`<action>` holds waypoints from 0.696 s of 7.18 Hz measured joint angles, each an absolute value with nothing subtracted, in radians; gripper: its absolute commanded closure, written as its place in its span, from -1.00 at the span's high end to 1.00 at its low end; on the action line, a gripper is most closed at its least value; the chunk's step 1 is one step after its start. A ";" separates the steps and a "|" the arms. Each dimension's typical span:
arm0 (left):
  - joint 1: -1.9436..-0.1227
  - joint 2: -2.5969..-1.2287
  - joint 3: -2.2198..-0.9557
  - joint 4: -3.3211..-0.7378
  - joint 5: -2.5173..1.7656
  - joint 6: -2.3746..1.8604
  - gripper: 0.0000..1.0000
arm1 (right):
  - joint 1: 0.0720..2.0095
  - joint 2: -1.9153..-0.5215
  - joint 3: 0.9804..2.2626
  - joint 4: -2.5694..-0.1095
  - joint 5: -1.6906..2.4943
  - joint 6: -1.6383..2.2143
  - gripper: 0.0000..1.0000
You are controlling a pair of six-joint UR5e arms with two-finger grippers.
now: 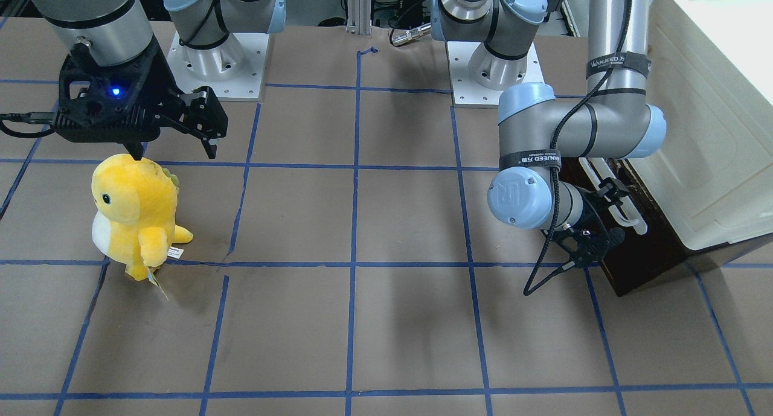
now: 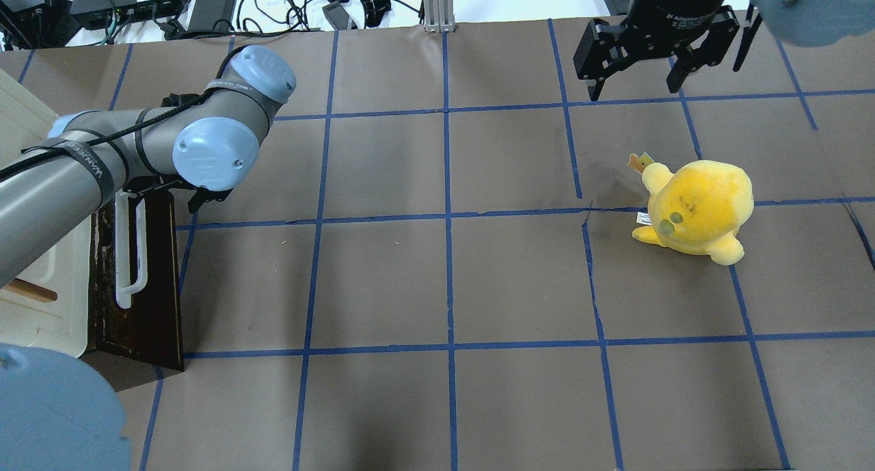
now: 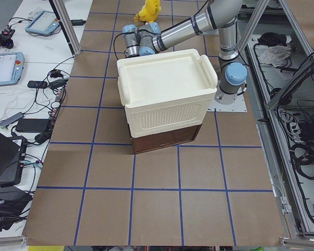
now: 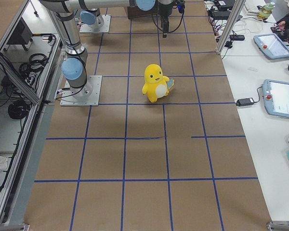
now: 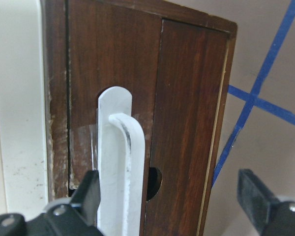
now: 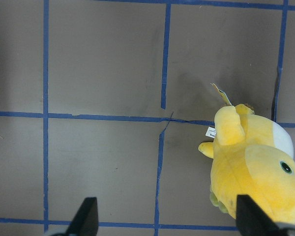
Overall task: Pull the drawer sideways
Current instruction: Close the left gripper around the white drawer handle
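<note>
The drawer (image 1: 643,256) has a dark brown front (image 5: 182,98) and a long white bar handle (image 5: 119,162). It sits under a cream-white lidded box (image 3: 165,89) at the table's left end. No pale inner tray shows. My left gripper (image 5: 172,196) is open, and its jaws straddle the handle's end, which lies close to one finger (image 5: 86,189). In the front-facing view the left gripper (image 1: 611,215) is against the drawer front. The handle (image 2: 130,252) also shows in the overhead view. My right gripper (image 2: 636,81) is open and empty above the table.
A yellow plush toy (image 2: 697,208) stands on the right half of the table, just below my right gripper (image 1: 175,144). It also shows in the right wrist view (image 6: 255,167). The brown table (image 2: 444,286) carries a blue tape grid.
</note>
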State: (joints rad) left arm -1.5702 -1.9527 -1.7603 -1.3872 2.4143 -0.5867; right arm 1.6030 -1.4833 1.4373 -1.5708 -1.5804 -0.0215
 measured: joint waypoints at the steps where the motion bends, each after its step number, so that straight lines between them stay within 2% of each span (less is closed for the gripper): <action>1: -1.568 -1.952 -1.767 -1.395 2.414 -0.598 0.46 | 1.603 -1.483 1.437 -1.571 -1.580 -0.021 1.00; 2: -1.567 -1.952 -1.773 -1.405 2.413 -0.615 0.41 | 1.603 -1.483 1.437 -1.571 -1.581 -0.021 1.00; 5: -1.564 -1.946 -1.780 -1.430 2.414 -0.643 0.43 | 1.603 -1.483 1.437 -1.571 -1.581 -0.021 1.00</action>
